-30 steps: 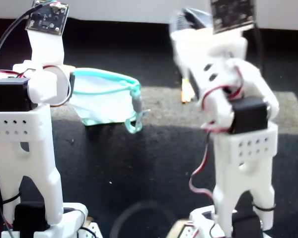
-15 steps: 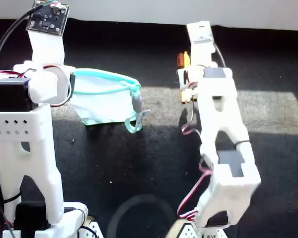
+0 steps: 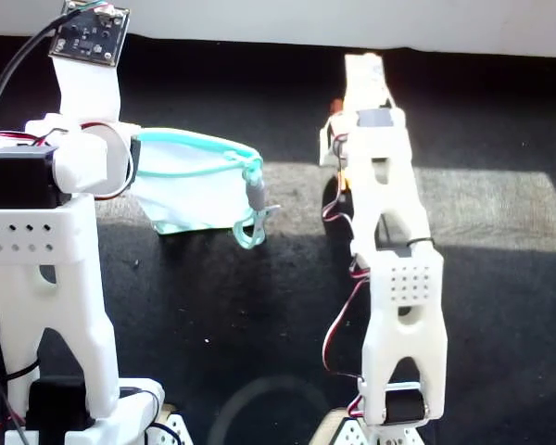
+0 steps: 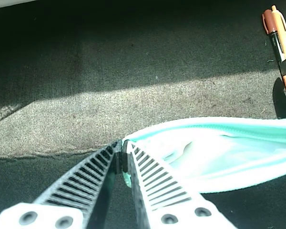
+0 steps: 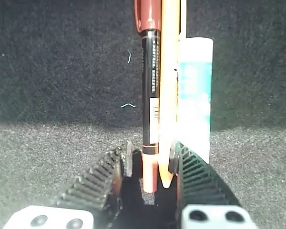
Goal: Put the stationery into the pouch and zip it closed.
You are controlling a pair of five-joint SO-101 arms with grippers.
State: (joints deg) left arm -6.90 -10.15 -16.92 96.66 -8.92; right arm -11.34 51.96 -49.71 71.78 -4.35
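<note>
Two claws at work. Left gripper (image 4: 120, 144) is clamped on the pouch (image 4: 219, 152) rim. Right gripper (image 5: 151, 150), jaws apart, straddles pen (image 5: 150, 86) and pencil (image 5: 169, 71), lying apart from the pouch. Pick-up step, seemingly; next it calls for closing and carrying pouchward.

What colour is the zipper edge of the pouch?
The zipper edge is mint green on a white pouch; clearest in the left wrist view.

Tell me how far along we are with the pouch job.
Done: the left gripper pinches the rim of the pouch, mouth unzipped, nothing visible inside. In hand: the right gripper, open, straddles the pen and pencil on the mat, a white tube beside them. Left: grip, load everything, zip shut.
</note>
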